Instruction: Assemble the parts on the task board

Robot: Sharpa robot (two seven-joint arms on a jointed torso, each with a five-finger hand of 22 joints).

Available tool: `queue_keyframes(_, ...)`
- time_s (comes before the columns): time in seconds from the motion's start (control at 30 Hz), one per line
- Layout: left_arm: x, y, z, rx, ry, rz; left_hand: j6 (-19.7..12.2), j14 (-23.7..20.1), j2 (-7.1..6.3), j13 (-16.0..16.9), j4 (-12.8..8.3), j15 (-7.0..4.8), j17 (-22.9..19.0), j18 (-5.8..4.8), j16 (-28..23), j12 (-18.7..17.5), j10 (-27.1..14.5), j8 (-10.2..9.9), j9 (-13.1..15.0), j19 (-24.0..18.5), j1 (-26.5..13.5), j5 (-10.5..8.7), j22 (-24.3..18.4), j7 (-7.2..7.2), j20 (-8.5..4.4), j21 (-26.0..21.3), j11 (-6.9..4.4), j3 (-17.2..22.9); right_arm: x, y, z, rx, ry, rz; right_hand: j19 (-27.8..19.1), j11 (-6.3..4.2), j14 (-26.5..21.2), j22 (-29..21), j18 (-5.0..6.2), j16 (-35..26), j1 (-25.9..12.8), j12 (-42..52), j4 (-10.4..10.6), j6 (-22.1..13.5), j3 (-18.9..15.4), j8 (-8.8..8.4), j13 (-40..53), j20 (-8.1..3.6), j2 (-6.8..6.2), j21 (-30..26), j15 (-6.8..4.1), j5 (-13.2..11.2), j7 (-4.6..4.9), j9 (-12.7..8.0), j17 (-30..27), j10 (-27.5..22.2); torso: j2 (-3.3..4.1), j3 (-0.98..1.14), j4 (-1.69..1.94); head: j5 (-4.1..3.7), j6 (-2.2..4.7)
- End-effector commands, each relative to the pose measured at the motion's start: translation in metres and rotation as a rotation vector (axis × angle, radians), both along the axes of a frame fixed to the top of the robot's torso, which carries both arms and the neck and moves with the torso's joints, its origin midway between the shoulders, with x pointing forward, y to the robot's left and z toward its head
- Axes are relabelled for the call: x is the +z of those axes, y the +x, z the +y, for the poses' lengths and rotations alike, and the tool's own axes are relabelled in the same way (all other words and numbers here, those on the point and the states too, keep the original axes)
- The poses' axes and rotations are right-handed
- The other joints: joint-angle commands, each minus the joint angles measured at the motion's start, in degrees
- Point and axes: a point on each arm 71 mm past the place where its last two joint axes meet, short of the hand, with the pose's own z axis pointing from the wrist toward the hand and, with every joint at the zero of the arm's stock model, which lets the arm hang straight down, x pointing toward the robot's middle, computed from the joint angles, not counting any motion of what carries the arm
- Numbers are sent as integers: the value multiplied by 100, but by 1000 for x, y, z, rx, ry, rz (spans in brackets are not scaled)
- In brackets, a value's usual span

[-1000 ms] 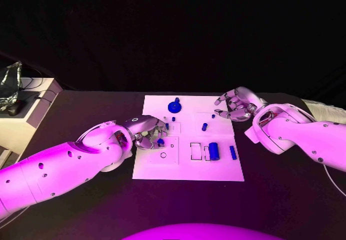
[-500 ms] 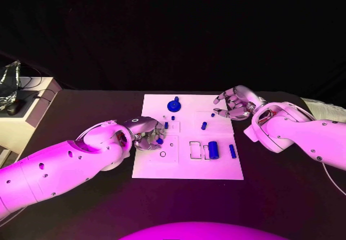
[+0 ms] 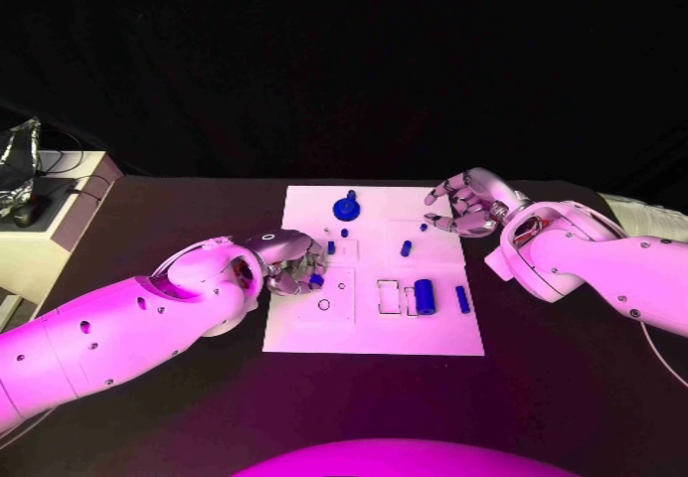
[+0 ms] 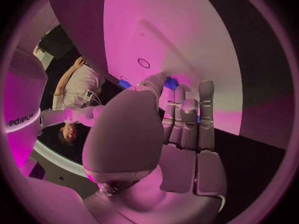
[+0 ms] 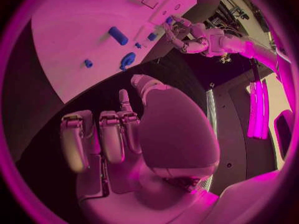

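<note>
Task board (image 3: 376,333) white at centre of the head frame, left hand (image 3: 294,263) at its left edge with fingers curled round a small blue part (image 3: 315,281), right hand (image 3: 469,206) near the board's upper right corner, fingers curled in, holding nothing, thick blue cylinder (image 3: 425,295) lying right of centre.

You've got a dark matte surface (image 3: 172,417) under magenta light, black backdrop behind it. A pale boxy cabinet (image 3: 51,234) stands just off its far-left corner, a crumpled clear plastic bag (image 3: 18,159) on top.
</note>
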Motion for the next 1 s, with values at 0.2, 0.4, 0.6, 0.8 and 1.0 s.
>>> queue_keyframes(0.2, -5, 2, 2, 17, 24, 29, 46, 69, -59, -141, 46, -5, 4, 2, 63, -177, 121, -95, -75, 45, 73, -78, 68, 5, -15, 60, 2, 83, 0, -1, 1, 12, -9, -5, 611, -39, 521, 1506, 1, -19, -55, -11, -3, -33, 34, 36, 1293, -30, -8, 35, -41, 9, 4, 7, 1245, 366, -6, 4, -3, -8, -24)
queue_keyframes(0.4, -7, 2, 3, 28, 42, 46, -46, 59, -117, -181, 80, 20, -14, 3, 77, -221, 153, -199, -136, 8, 24, -102, 63, 48, -3, 47, 32, 57, 0, -1, 0, 11, -10, -6, 611, -41, 520, 1506, 1, -20, -67, -6, -2, -27, 46, 45, 1298, -30, -2, 35, -41, 8, 2, 10, 1241, 372, -9, -1, 1, -12, -35)
queue_keyframes(0.6, -7, 2, 3, 30, 51, 55, -58, 59, -162, -178, 89, 33, -11, 7, 88, -201, 170, -230, -156, -16, -25, -107, 51, 59, 6, 32, 45, 12, 0, -1, 0, 11, -11, -5, 611, -41, 520, 1506, 1, -20, -67, -6, -2, -27, 46, 45, 1298, -30, -2, 35, -41, 8, 2, 10, 1241, 372, -11, -3, -3, -17, -39)
queue_keyframes(0.8, -7, 2, 3, 39, 47, 50, 28, 67, -82, -212, 85, 27, -16, 7, 98, -233, 228, -218, -164, 0, 12, -73, 79, 47, 12, 46, 34, 61, 0, -1, 0, 11, -11, -6, 611, -41, 520, 1506, 1, -20, -67, -6, -2, -27, 46, 45, 1298, -30, -2, 35, -41, 8, 2, 10, 1241, 372, -9, -2, 3, -23, -39)
queue_keyframes(1.0, -6, 3, 4, 51, 30, 42, 225, 155, 23, -402, 71, -7, 17, 10, 104, -516, 528, -201, -171, 36, 107, -48, 111, 16, -13, 60, -2, 265, 0, -1, 0, 10, -10, -7, 611, -41, 520, 1506, 1, -20, -67, -6, -2, -27, 46, 45, 1298, -30, -2, 35, -41, 8, 2, 10, 1241, 372, -16, -4, 5, -19, -36)
